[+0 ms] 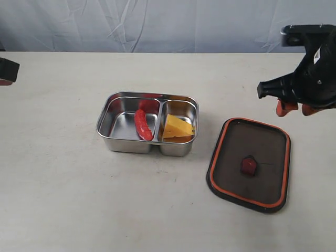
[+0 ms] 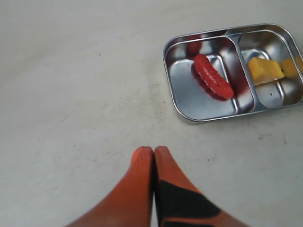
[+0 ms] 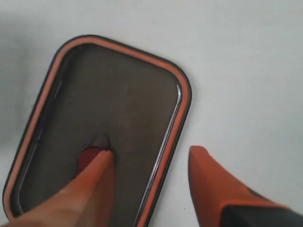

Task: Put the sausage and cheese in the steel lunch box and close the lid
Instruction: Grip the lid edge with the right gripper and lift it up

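The steel lunch box (image 1: 105,122) (image 2: 173,84) stands open mid-table. The red sausage (image 1: 143,125) (image 2: 213,76) lies in its larger compartment and the yellow cheese (image 1: 177,127) (image 2: 265,69) in the smaller one. To the box's right the dark lid (image 1: 265,142) (image 3: 123,104) lies flat on the table, orange seal rim up, red valve (image 1: 248,165) (image 3: 87,158) near its centre. My right gripper (image 1: 293,108) (image 3: 152,156) hangs open above the lid's far right edge, one finger over the lid, one beyond the rim. My left gripper (image 2: 154,151) is shut and empty, at the far left.
The pale tabletop (image 1: 58,184) surrounds the box and lid. A grey cloth backdrop (image 1: 157,23) runs behind the table's far edge. Only a dark part of the left arm (image 1: 8,70) shows at the left border of the exterior view.
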